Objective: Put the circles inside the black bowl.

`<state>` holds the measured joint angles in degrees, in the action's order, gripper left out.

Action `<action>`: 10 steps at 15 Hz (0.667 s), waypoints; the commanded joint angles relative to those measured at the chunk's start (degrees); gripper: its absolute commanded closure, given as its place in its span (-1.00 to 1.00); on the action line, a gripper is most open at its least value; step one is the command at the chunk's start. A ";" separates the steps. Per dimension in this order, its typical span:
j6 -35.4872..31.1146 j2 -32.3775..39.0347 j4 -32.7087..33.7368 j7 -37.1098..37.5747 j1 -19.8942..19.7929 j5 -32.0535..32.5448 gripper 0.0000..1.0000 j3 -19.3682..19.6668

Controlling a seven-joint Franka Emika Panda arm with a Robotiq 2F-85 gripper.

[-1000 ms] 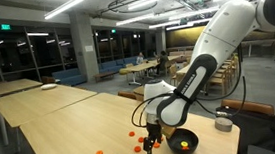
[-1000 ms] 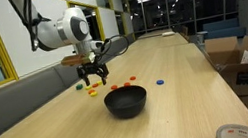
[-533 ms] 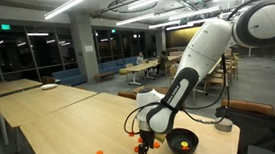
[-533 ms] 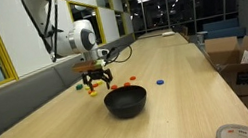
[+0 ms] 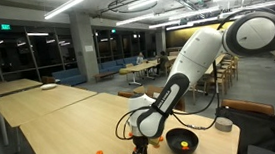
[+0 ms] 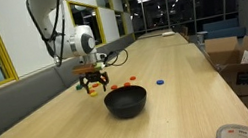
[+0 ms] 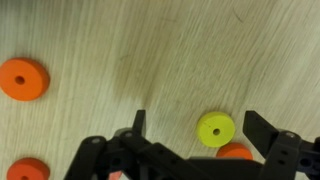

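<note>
My gripper is open and hangs low over the wooden table, fingers pointing down. In the wrist view a yellow circle lies between the open jaws, nearer the right finger, with an orange circle touching it and partly hidden by the gripper body. Two more orange circles lie at the left. The black bowl stands a short way from the gripper. It shows in an exterior view, holding yellow and orange pieces, with the gripper a short way off.
More orange circles lie loose on the table. A small blue piece lies beyond the bowl. A small grey roll of tape stands near the table's edge. A yellow-framed window wall and bench run along one side.
The gripper has moved away from the bowl and down towards the loose circles on the table. It has stayed open. The bowl has not moved.
</note>
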<state>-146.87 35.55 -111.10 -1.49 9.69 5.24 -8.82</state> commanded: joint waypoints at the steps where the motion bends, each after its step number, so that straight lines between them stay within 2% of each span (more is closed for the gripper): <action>1: 2.71 2.79 4.27 -2.73 -0.30 -1.42 -1.00 -1.00; 10: 5.66 6.47 9.20 -3.02 0.64 -0.85 -1.00 -0.78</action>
<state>-143.05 40.33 -105.29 -3.23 9.95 5.24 -9.38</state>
